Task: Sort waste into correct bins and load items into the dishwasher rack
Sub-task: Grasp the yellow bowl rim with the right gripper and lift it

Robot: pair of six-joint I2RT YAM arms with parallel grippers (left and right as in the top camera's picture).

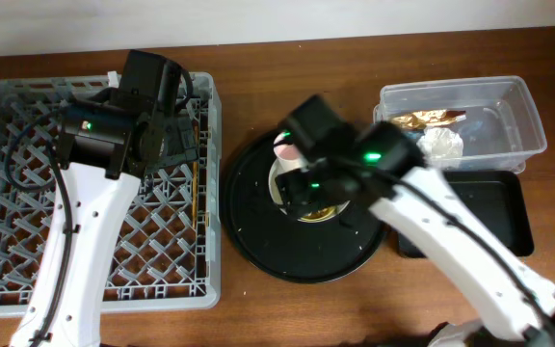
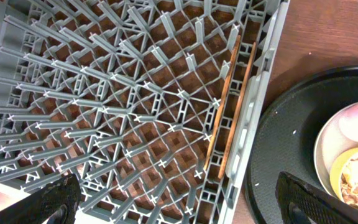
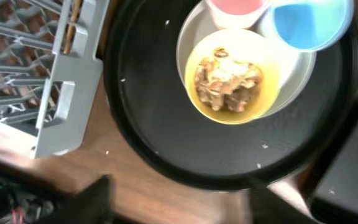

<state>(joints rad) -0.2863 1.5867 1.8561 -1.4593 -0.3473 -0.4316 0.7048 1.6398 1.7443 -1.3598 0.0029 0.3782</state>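
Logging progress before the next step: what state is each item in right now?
chopsticks: lying inside the dishwasher rack
yellow bowl: upright, holding food scraps
pink cup: unloaded, beside yellow bowl
blue cup: unloaded, beside yellow bowl
clear tub: holds foil wrapper and napkin
left gripper: open, empty
right gripper: open, empty

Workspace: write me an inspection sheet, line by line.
Surface: brown wooden table.
Job's things: chopsticks lie in rack, along the wall nearest the round tray; bowl of scraps sits on plate, beside pink cup and blue cup; wrapper and napkin in tub; black bin shows nothing inside where visible.
Clutter: round tray under the plate.
End effectors: left end effector open, empty, over rack; right end effector open, empty, above round tray.
Cables: black cable along left arm.
Surroundings: pale wall behind table.
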